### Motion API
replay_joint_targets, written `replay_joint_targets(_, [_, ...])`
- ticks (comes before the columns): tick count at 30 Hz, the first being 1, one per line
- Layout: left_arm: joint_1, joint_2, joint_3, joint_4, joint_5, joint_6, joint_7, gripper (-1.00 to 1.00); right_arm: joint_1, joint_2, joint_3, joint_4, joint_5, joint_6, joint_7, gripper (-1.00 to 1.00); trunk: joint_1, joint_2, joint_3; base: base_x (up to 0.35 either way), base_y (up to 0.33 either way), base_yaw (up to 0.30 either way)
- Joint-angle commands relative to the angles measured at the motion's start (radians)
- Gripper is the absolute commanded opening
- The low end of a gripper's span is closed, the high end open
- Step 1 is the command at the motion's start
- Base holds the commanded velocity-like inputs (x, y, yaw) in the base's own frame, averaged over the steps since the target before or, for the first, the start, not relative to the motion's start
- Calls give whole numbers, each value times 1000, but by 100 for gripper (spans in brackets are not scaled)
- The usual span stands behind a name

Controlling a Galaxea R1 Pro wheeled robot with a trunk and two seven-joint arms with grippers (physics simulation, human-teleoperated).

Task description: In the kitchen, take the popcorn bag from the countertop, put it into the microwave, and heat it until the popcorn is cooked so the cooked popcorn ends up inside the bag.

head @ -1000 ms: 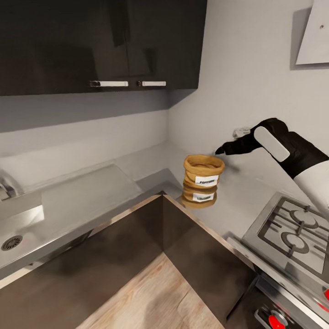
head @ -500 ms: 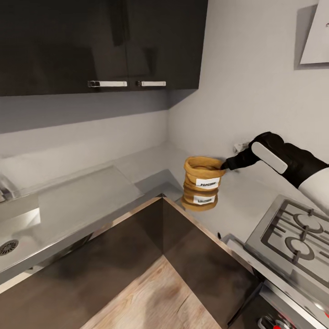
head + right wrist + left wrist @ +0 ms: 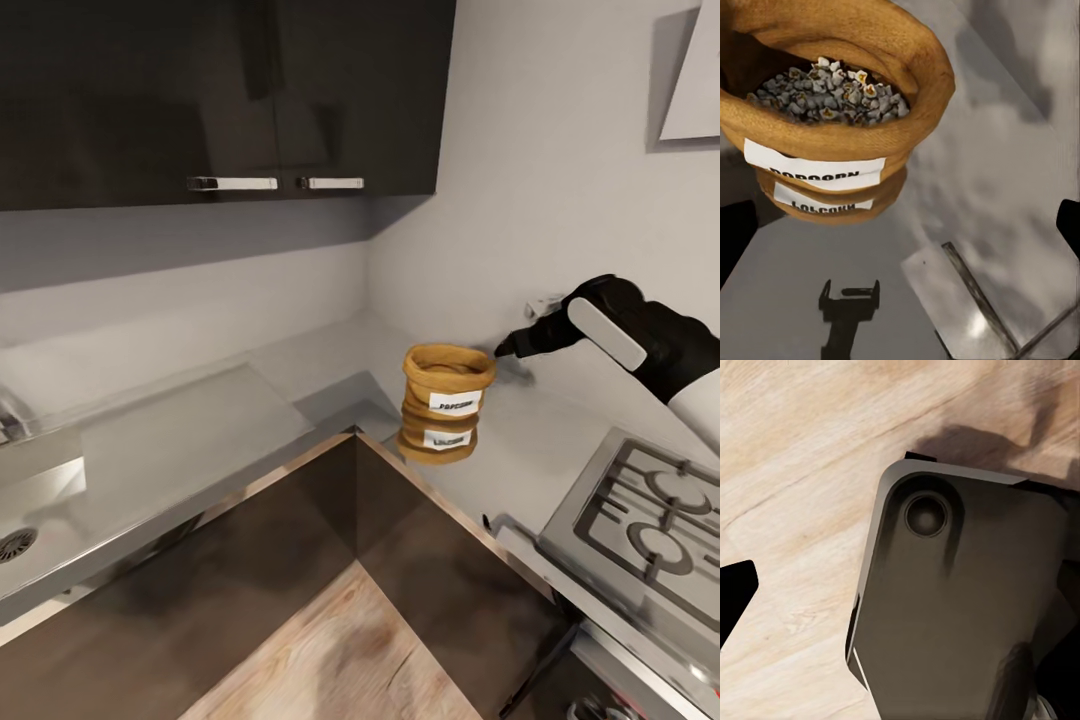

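Upright, the popcorn bag [image 3: 447,390] mouth faces up beside the open right hand [image 3: 507,347].

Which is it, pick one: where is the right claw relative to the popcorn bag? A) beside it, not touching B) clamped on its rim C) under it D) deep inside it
A: the right claw hangs just off the rim of the popcorn bag, which stands free on the countertop.

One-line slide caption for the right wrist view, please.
Open right tool above the glossy countertop, beside the popcorn bag holding popped popcorn.
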Motion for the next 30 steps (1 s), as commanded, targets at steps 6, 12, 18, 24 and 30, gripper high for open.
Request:
replay_joint_targets(6, [0,0,2,0,1,-2,0,100,-16,-1,-16,-27,24,1,-5,100,1,-1,-1,108,0,0])
replay_joint_targets(12, [0,0,2,0,1,-2,0,100,-40,-2,-23,-30,24,1,-4,100,1,-1,-1,59,0,0])
replay_joint_targets(18, [0,0,3,0,1,-2,0,100,-40,-1,-23,-29,62,1,-2,100,1,-1,-1,26,0,0])
replay_joint_targets(24, [0,0,2,-1,1,-2,0,100,-41,-2,-20,-43,79,1,30,100,1,-1,-1,0,0,0])
replay_joint_targets(30, [0,0,2,-1,1,-2,0,100,-41,-3,-13,-117,79,1,34,100,1,-1,-1,0,0,0])
